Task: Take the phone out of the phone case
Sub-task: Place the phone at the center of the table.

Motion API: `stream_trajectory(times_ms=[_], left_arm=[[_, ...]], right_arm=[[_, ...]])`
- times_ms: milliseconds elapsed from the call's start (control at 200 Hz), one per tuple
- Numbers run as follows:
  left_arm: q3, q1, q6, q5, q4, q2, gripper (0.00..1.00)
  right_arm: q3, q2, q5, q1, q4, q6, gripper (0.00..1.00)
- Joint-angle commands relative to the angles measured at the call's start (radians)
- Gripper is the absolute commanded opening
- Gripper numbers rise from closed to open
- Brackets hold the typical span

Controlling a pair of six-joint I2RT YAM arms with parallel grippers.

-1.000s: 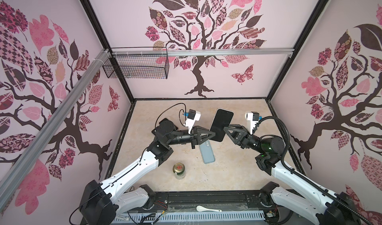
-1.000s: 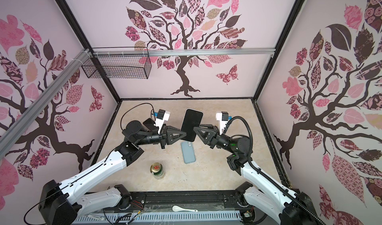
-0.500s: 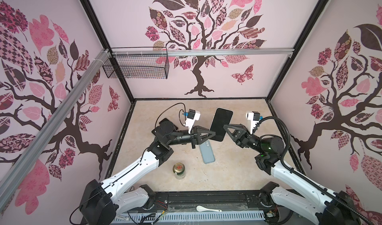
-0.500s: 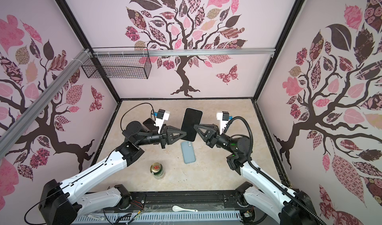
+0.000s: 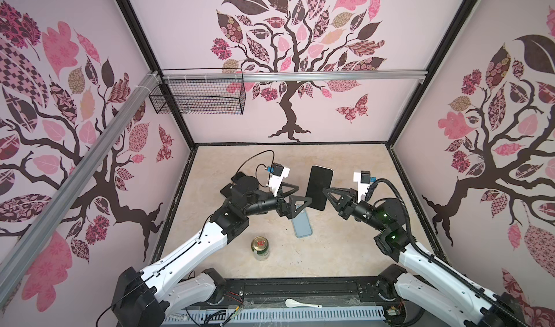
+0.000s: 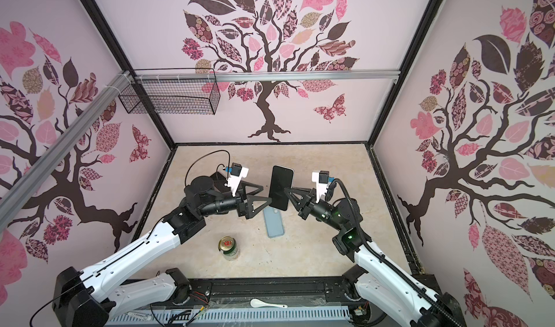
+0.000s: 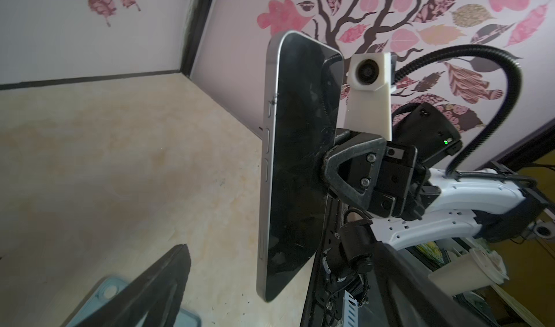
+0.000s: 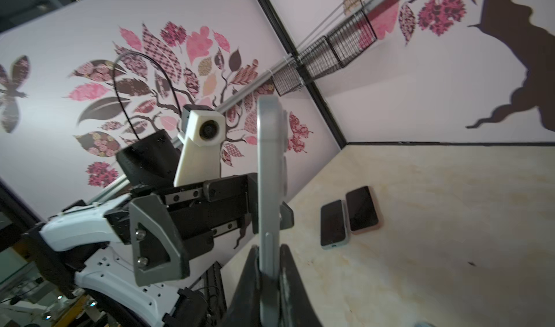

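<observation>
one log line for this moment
left tool: open | right tool: shut on phone, in air | case: empty, on table

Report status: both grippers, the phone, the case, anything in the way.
Left gripper open, jaws to the left of phone. Right gripper shut on phone, held upright, off the table. Case empty, flat on table below. Can stands apart.

1. The phone [image 5: 319, 187] is held above the counter [image 5: 345, 250], between left pincer [image 5: 295, 197] and right pincer [image 5: 325, 191].
2. The case [image 5: 302, 226] is laid on the counter below it.
3. A can [image 5: 260, 248] is stood left of the case, nearer the front.
</observation>
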Motion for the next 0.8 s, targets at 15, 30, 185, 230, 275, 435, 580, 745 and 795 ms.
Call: stream_trajectory(times_ms=[15, 30, 185, 230, 275, 435, 580, 745, 795], left_arm=[[0.042, 0.001, 0.056, -0.14, -0.183, -0.003, 0.98], [0.042, 0.001, 0.057, -0.148, -0.191, 0.0, 0.98], [0.076, 0.001, 0.084, -0.171, -0.278, 0.038, 0.98], [0.085, 0.002, 0.082, -0.168, -0.286, 0.052, 0.98], [0.09, 0.001, 0.081, -0.158, -0.283, 0.065, 0.98], [0.114, 0.002, 0.056, -0.184, -0.297, 0.119, 0.98], [0.171, 0.002, 0.034, -0.268, -0.358, 0.188, 0.98], [0.239, 0.01, -0.022, -0.281, -0.401, 0.267, 0.98], [0.254, 0.03, -0.014, -0.231, -0.392, 0.277, 0.98]], right_arm=[[0.077, 0.013, 0.132, -0.004, -0.318, -0.126, 0.0], [0.086, 0.022, 0.135, -0.008, -0.347, -0.122, 0.0], [0.236, 0.179, -0.003, -0.125, -0.626, -0.11, 0.0], [0.274, 0.217, -0.014, -0.139, -0.692, -0.124, 0.0], [0.31, 0.251, -0.01, -0.139, -0.751, -0.149, 0.0], [0.365, 0.289, 0.38, -0.141, -0.861, 0.038, 0.0], [0.317, 0.22, 0.482, -0.147, -0.841, 0.017, 0.0], [0.252, 0.203, 0.198, -0.261, -0.691, -0.047, 0.0], [0.261, 0.241, 0.102, -0.31, -0.663, -0.034, 0.0]])
